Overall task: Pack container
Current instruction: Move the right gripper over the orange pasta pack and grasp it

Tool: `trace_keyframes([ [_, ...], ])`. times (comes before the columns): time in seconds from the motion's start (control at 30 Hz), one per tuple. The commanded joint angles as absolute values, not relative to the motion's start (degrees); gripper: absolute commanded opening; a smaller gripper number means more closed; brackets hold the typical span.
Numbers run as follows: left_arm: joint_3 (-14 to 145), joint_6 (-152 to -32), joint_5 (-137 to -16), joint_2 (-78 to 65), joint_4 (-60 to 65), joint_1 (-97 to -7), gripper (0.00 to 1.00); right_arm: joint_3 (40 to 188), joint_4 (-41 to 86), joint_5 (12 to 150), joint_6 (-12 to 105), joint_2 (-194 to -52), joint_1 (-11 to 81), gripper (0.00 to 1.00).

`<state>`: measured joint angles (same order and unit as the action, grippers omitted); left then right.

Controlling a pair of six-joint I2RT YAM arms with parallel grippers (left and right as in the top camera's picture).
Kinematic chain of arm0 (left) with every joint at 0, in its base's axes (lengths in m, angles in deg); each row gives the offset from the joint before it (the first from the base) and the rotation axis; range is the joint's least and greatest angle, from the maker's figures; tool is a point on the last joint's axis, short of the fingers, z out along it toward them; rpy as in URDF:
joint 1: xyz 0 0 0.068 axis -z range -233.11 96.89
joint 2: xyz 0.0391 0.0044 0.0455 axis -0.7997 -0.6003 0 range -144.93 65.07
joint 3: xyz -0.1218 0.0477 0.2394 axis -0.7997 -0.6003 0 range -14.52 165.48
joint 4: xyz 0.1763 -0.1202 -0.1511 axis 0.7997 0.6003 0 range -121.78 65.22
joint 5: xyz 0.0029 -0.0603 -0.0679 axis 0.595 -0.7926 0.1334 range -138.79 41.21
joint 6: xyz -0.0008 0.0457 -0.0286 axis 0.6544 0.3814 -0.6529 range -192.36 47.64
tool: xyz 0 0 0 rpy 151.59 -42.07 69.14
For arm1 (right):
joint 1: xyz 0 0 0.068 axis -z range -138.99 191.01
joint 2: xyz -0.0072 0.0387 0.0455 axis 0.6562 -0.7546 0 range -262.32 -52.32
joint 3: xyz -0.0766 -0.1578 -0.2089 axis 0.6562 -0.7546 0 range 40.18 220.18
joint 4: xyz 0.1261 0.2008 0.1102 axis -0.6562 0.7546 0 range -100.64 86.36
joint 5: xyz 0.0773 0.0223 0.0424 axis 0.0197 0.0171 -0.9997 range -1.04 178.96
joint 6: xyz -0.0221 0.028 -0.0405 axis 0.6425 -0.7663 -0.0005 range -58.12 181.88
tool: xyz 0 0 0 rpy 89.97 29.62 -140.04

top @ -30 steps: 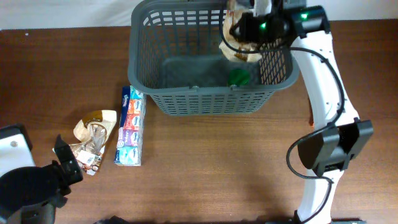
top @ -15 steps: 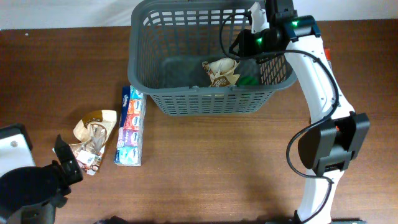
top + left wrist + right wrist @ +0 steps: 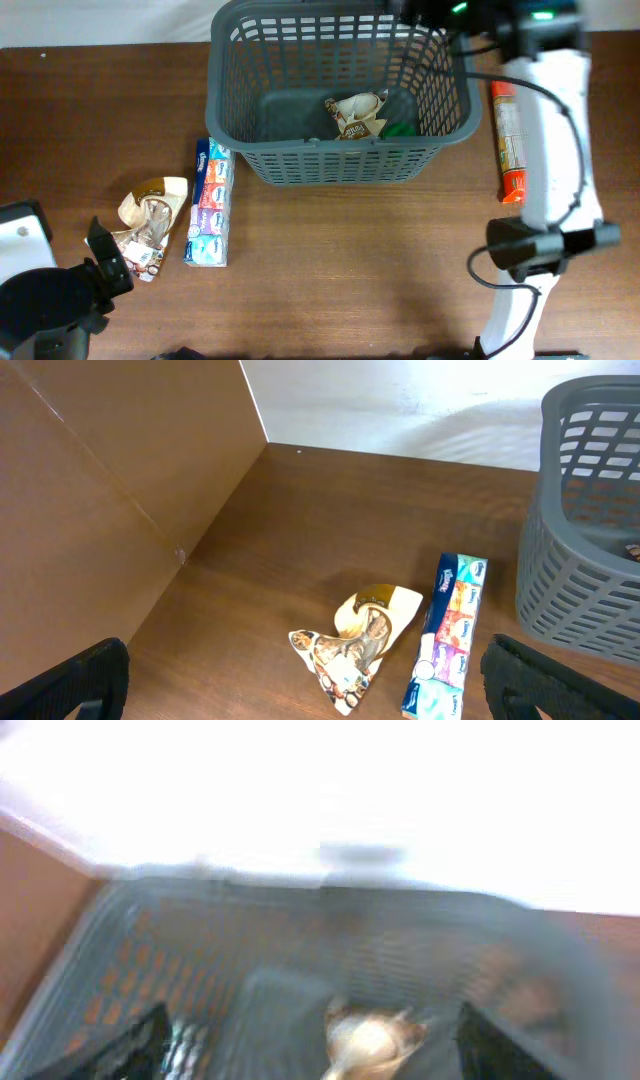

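The dark grey container (image 3: 228, 120) stands at the back centre of the table. On its floor lie a beige snack packet (image 3: 356, 114) and a green item (image 3: 404, 128). My right gripper (image 3: 430, 10) hangs high over the container's far right corner. In the blurred right wrist view the right gripper (image 3: 315, 1050) is open and holds nothing, with the packet (image 3: 370, 1040) far below in the container (image 3: 200, 920). My left gripper (image 3: 310, 700) is open near the front left. Ahead of it lie another beige packet (image 3: 360, 640) and a tissue pack (image 3: 450, 635).
A long red tube-shaped pack (image 3: 510, 140) lies on the table right of the container, beside the right arm. The tissue pack (image 3: 208, 205) and loose packet (image 3: 150, 222) sit left of the container's front. A brown wall panel (image 3: 110, 510) rises on the far left.
The right gripper opened and dropped the beige packet into the container, then pulled up and back toward the far edge. The left arm has stayed still.
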<state>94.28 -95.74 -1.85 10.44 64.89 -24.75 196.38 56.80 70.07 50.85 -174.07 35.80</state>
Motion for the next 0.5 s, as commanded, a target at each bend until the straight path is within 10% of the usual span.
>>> trace_keyframes([
  [0.0, 94.3, -95.6, -1.7, 10.4, 64.9, -24.8, 1.00, 205.6, 62.3, 81.5, 51.1, -171.6, 42.1, 0.92],
  [0.47, 94.3, -95.6, -1.7, 10.4, 64.9, -24.8, 1.00, 204.6, 84.5, 84.7, 58.8, -171.7, 61.4, 0.95],
])
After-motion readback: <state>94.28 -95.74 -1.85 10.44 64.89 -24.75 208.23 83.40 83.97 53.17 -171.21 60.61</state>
